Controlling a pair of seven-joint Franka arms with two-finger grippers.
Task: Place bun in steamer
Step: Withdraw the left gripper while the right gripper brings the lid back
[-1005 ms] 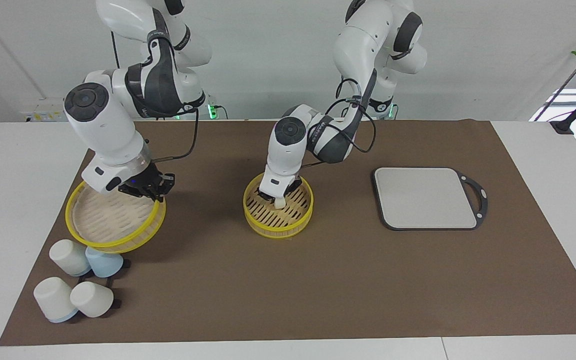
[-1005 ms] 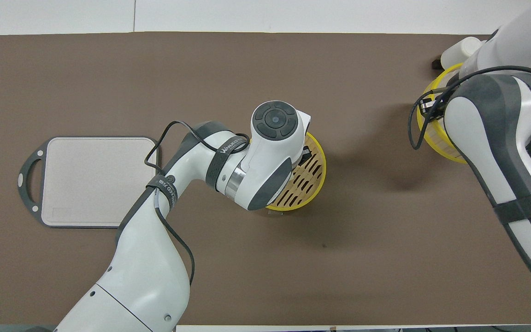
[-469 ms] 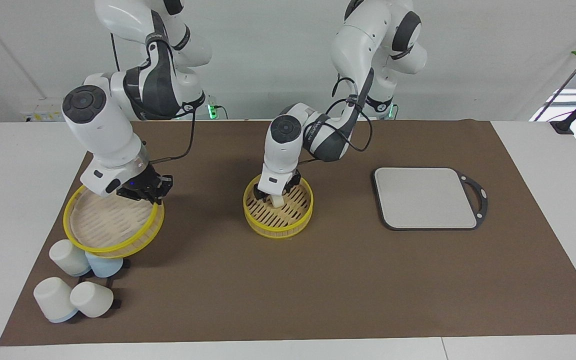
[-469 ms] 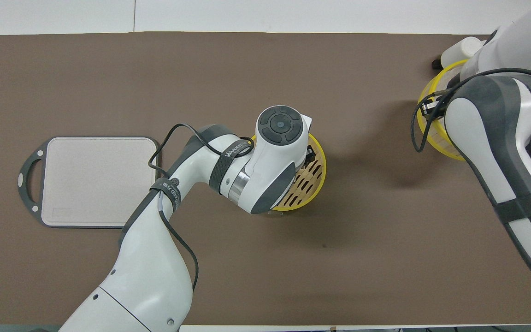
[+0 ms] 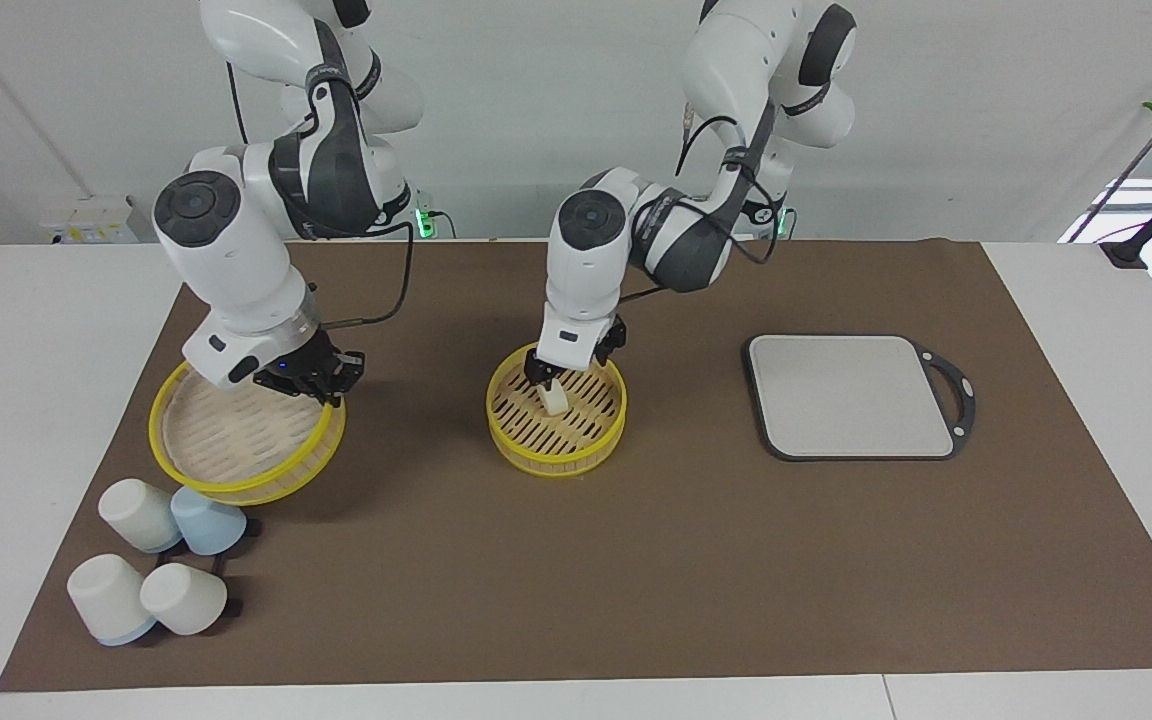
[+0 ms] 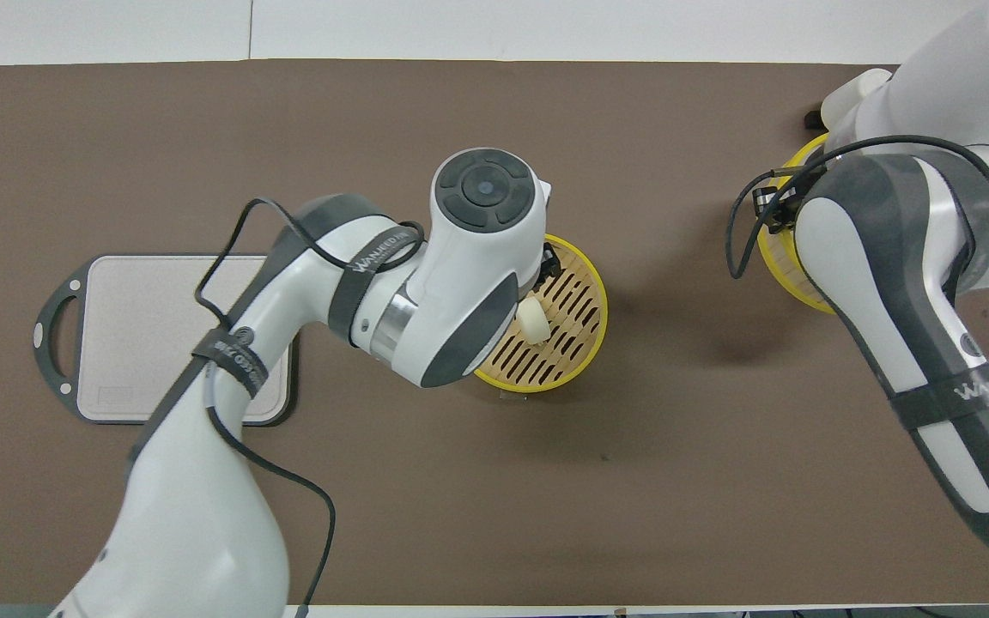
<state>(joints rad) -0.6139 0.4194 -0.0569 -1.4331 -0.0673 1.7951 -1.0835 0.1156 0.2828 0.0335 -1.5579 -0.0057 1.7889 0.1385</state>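
Note:
The cream-white bun (image 5: 554, 398) lies on the slatted base of the yellow-rimmed steamer (image 5: 558, 455) in the middle of the mat; it also shows in the overhead view (image 6: 532, 319). My left gripper (image 5: 547, 377) hangs just over the bun, open, no longer holding it. My right gripper (image 5: 322, 386) is shut on the rim of the steamer lid (image 5: 236, 440) and holds it tilted above the mat at the right arm's end. In the overhead view the left arm covers much of the steamer (image 6: 595, 319), and the right arm hides most of the lid (image 6: 779, 270).
Several upturned cups (image 5: 139, 514), pale and light blue, stand farther from the robots than the lid, at the mat's corner. A grey cutting board (image 5: 851, 395) with a dark handle lies toward the left arm's end of the table.
My left gripper has opened and risen, leaving the bun in the steamer. My right gripper has carried the lid a little toward the middle of the table.

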